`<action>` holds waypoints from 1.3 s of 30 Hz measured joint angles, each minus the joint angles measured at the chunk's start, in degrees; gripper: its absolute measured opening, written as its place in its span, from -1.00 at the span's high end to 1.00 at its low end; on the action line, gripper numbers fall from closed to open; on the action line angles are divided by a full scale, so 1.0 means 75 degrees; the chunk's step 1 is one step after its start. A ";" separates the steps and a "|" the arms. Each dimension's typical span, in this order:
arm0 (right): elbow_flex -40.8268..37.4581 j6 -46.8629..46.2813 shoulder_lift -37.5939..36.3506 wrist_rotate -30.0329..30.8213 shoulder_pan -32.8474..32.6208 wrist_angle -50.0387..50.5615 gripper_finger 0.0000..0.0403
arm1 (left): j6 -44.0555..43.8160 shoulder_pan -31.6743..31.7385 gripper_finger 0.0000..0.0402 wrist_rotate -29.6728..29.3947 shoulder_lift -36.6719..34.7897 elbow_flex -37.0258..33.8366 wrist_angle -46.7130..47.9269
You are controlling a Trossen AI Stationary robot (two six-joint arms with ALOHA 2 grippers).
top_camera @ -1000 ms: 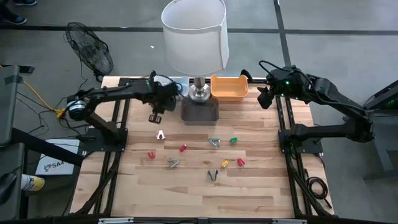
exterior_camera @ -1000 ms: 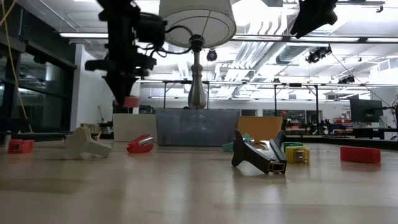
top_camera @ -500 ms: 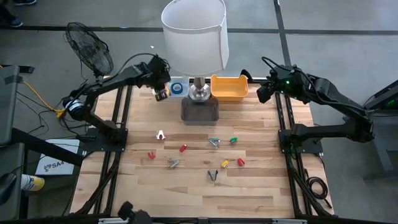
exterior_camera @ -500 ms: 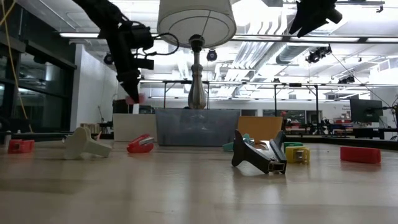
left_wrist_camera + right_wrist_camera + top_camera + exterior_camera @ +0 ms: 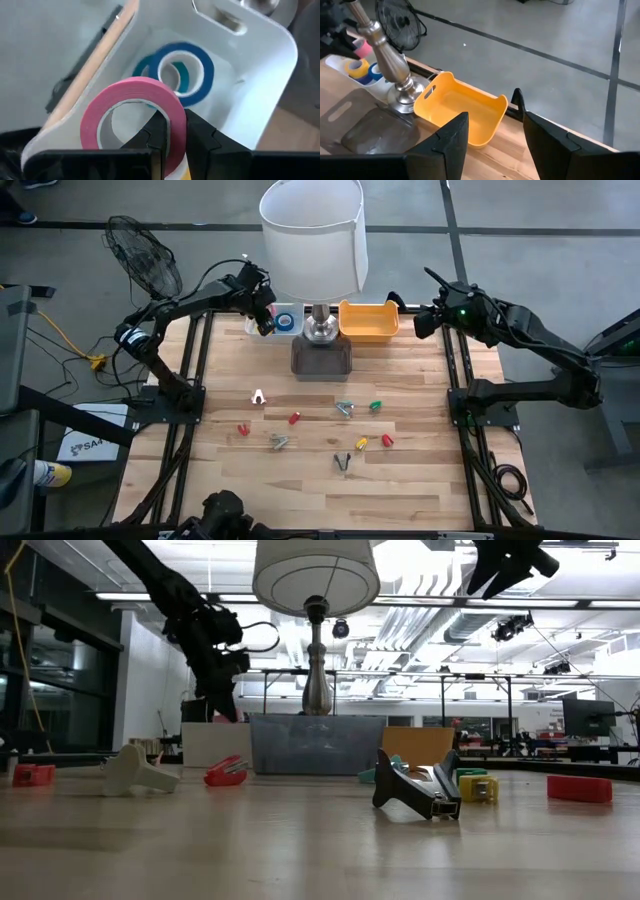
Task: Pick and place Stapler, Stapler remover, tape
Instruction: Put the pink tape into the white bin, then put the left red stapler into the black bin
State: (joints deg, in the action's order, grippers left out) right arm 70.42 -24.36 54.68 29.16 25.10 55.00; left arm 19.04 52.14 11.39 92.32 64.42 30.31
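Note:
My left gripper (image 5: 175, 125) is shut on a pink tape roll (image 5: 120, 97) and hangs over the white bin (image 5: 260, 75) at the table's far edge, left of the lamp base. A blue tape roll (image 5: 185, 70) lies flat in that bin, and the right wrist view shows a yellow roll (image 5: 356, 69) beside it. A dark staple remover lies on the table among small red (image 5: 294, 418), green (image 5: 376, 405) and grey (image 5: 279, 442) pieces. My right gripper (image 5: 424, 328) hangs open, high over the far right corner, with nothing between its fingers. My left gripper pinches the pink roll's wall (image 5: 172, 112) between its two fingers, one finger (image 5: 156, 134) inside the ring's hollow and the other (image 5: 200, 136) outside. The fingers slant downward from the table's left side. The roll hangs lifted clear above the bin.
A tall lamp (image 5: 312, 235) with a white shade stands at the far middle. A grey bin (image 5: 321, 358) is in front of its base and a yellow bin (image 5: 369, 320) is to the right. A white piece (image 5: 258, 396) lies on the left of the table.
My left gripper has carried the pink roll from over the table, left of the grey bin, toward the far edge to above the white bin. It rolled its wrist on the way and stayed shut. My right gripper has turned a little in place.

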 joint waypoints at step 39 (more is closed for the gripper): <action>0.0001 -0.0955 0.0015 0.0266 0.0000 0.0003 0.10 | 0.0448 0.0000 0.03 -0.0102 0.0083 0.0000 -0.0171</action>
State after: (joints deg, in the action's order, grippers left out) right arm 70.43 -31.53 54.78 31.15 25.10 55.02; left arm 22.40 52.14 10.62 92.94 64.42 29.03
